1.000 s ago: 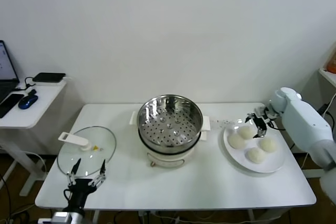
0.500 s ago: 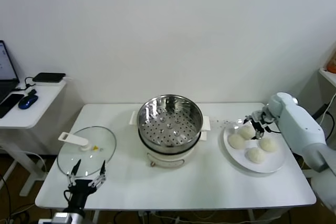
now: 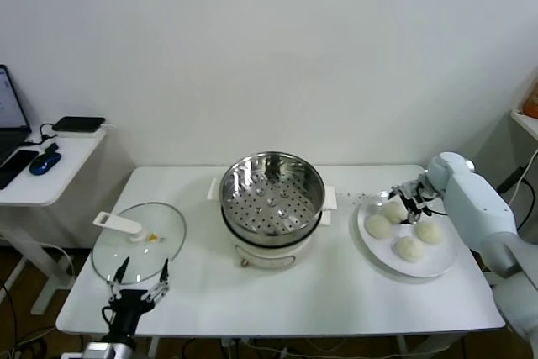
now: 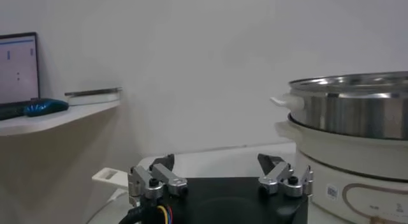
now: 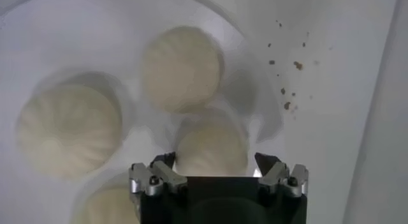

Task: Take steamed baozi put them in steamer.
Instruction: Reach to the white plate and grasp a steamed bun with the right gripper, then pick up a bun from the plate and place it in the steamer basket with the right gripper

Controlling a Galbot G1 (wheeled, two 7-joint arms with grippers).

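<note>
1. The right end effector hangs wide open over the steamed baozi, four on a white plate; nothing held.
2. The steamer stands mid-table; the left end effector, fingers spread, waits near the glass lid.

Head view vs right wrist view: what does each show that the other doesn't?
Head only: the steamer, empty, mid-table; the glass lid lying flat; the left hand open, parked at the near table edge; the side desk.

Right wrist only: a close view of the dark crumbs on the table beside the plate.

Both: four baozi on the white plate, with the right hand open above the one farthest from the robot.
</note>
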